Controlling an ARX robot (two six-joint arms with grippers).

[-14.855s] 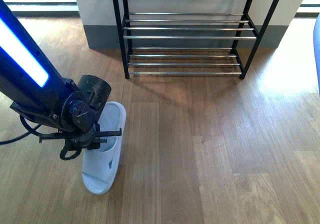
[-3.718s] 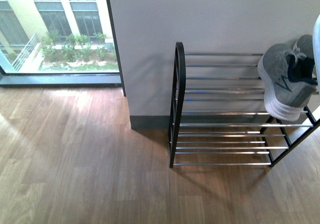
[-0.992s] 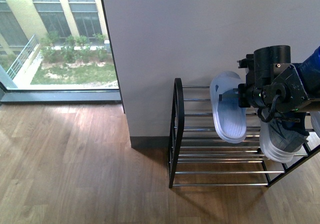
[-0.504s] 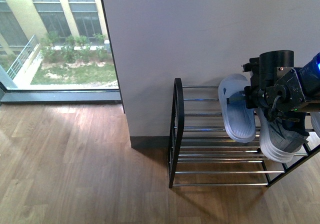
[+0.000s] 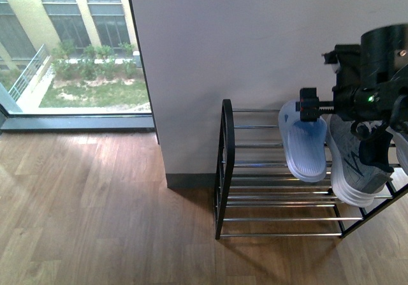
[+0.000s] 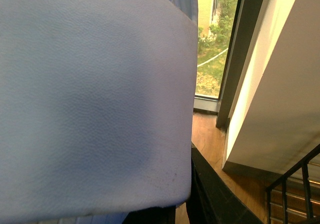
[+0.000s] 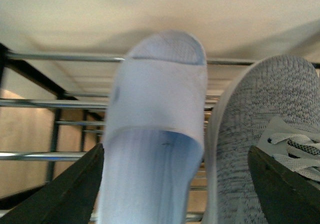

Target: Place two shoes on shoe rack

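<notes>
Nearest the camera in the front view: wood floor (image 5: 95,221), bare up to the foot of the shoe rack (image 5: 224,170). Rack standing against the white wall (image 5: 242,43), black frame, chrome bars in tiers. On its top tier, 3 shoes side by side: pale blue slide (image 5: 303,143), toe pointing to the wall, and just beside it, farther from the rack's black end frame, grey knit sneaker (image 5: 357,164) with thick white sole overhanging the front bars, then a second grey sneaker at the picture's right edge. Slide and sneaker nearly touching along their sides; cannot tell whether in contact.

Above the rack's top tier, right gripper (image 5: 310,106) at the end of the dark wrist, hanging over the toe end of the slide. In the right wrist view, jaws spread wide: 2 dark fingers (image 7: 65,194), one outside the slide's outer edge, the other over the sneaker's laces. Nothing clamped between them; slide (image 7: 155,134) and sneaker (image 7: 260,134) both lying on the chrome bars (image 7: 45,103) between the spread fingers. Contact between fingers and shoes: cannot tell.

Left wrist view mostly filled by a pale blue-grey padded surface (image 6: 95,98) right against the lens; left gripper's dark fingers seen at the bottom there, but not in the front view. Beyond the rack's end frame, a window (image 5: 70,43) with greenery outside.
</notes>
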